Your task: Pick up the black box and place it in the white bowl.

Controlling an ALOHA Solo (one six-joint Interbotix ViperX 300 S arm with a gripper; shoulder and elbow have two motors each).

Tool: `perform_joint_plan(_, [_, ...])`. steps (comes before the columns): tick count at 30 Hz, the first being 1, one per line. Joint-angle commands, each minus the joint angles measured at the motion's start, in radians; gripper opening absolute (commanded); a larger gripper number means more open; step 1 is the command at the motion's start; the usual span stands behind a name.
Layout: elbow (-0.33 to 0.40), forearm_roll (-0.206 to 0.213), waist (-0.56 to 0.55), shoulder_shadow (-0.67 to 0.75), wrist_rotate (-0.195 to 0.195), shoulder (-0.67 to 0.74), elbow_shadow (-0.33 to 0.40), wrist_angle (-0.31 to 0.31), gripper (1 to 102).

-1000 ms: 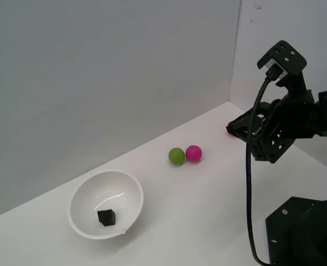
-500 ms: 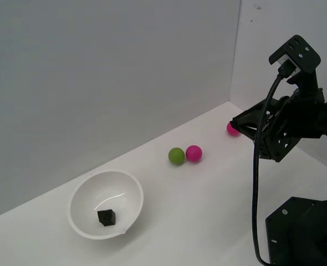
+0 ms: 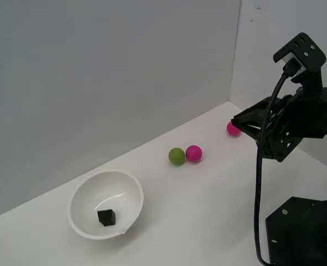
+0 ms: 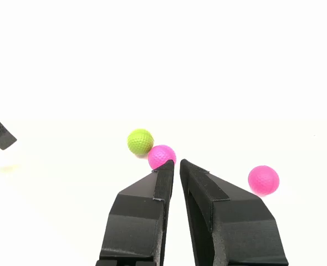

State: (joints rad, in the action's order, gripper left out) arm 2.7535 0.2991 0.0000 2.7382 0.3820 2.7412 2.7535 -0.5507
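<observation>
On the white table [image 3: 208, 199], everything is sitting pretty spread out. Biggest thing in the exterior view is the black arm [image 3: 296, 124] hanging over that view's right side, with a cable [image 3: 259, 183] drooping down from the camera mount toward the black base [image 3: 305, 233] in the lower right corner. The gripper [image 3: 238, 123] is pointing toward that view's left and hovering up above the table, not touching anything. From the wrist view the gripper [image 4: 177, 166] is pretty much closed up, just a thin sliver of a gap between the two fingers [image 4: 164, 180], and nothing is sitting between them. Next down in size, the bowl [image 3: 106, 204] is resting on the table toward the exterior view's lower left, well apart from the arm, and it's sitting upright with the camera looking down into it. The box [image 3: 106, 216] is lying inside the bowl, down near the bottom, so that part's already done. In the wrist view the box [image 4: 1, 136] is showing up at the far edge, but the bowl is too washed out to make out there. Then the small stuff: a green ball [image 3: 176, 156] and a pink ball [image 3: 193, 153] are sitting touching each other mid-table, and a second pink ball [image 3: 232, 129] is sitting just past the gripper tip, near the back wall [image 3: 97, 83].
</observation>
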Motion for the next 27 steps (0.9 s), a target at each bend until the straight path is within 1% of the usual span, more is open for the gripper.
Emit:
perform_joint_plan(1, [0.000,0.000,-0.006,0.009,0.006,0.005,0.002,-0.002,3])
perform_joint_plan(27, [0.000,0.002,-0.006,0.018,0.006,0.015,0.002,-0.003,3])
